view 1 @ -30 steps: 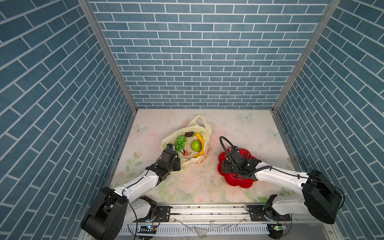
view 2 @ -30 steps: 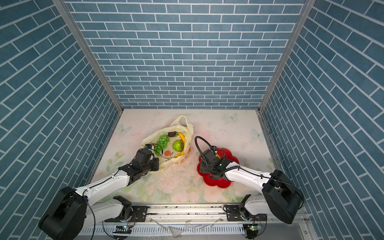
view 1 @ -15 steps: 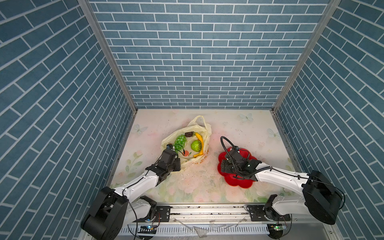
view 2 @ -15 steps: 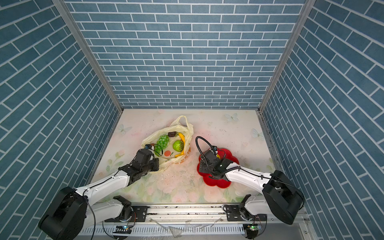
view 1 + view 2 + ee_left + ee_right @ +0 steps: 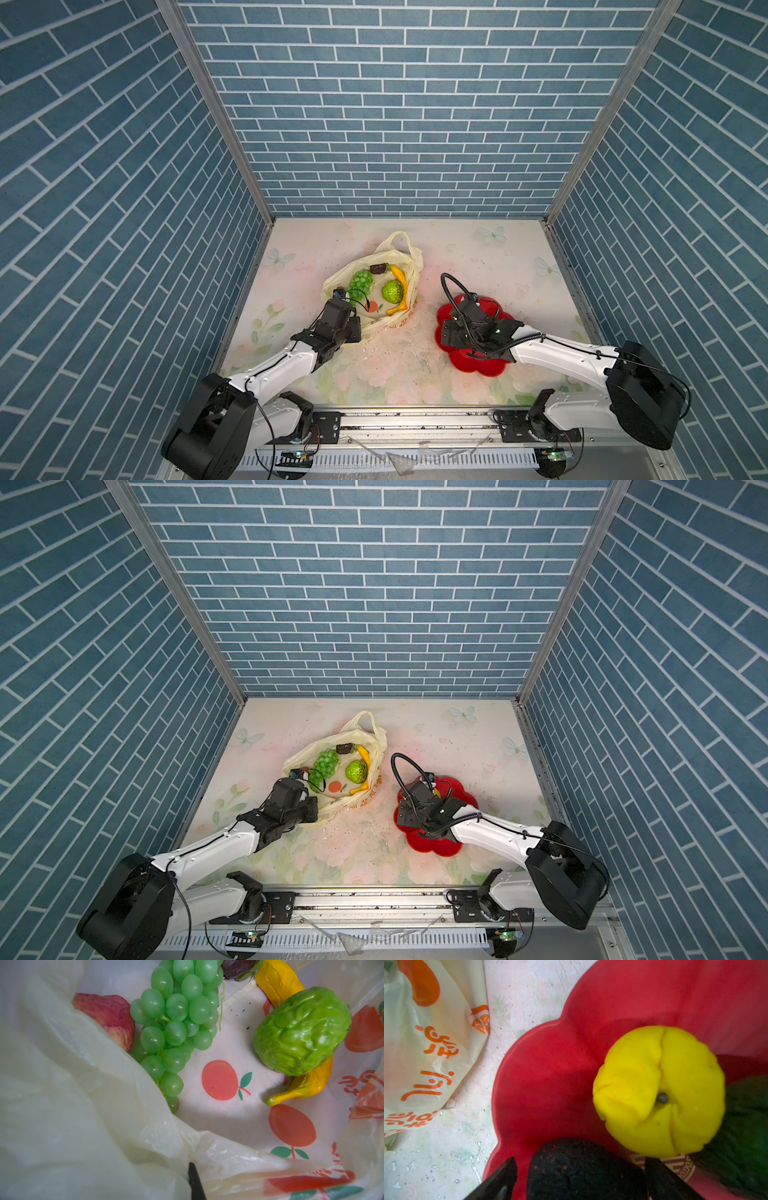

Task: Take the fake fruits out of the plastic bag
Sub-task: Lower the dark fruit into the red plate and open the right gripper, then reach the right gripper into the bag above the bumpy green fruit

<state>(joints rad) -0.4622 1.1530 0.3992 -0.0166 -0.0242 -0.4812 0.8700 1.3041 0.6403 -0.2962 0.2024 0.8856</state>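
The plastic bag [image 5: 415, 266] [image 5: 376, 737] lies open at mid table. Inside it lie a green grape bunch [image 5: 176, 1012], a yellow banana [image 5: 276, 982], a green bumpy round fruit [image 5: 301, 1030], a dark brown one [image 5: 378, 269] and a red piece [image 5: 108, 1014]. My left gripper [image 5: 192, 1166] is shut on the bag's near rim [image 5: 207, 1147]. My right gripper [image 5: 579, 1165] is open low over the red plate [image 5: 473, 365]. A dark bumpy fruit [image 5: 583, 1169] lies between its fingers, with a gap on one side. A yellow lump [image 5: 658, 1088] rests on the plate just beyond.
A dark green fruit [image 5: 745, 1136] also lies on the plate, partly out of frame. The bag's printed side [image 5: 415, 1053] lies close to the plate's rim [image 5: 500, 1076]. Blue brick walls close in the table on three sides.
The right gripper's jaws have spread wider over the plate, around the dark fruit. The left arm and the bag have not moved.
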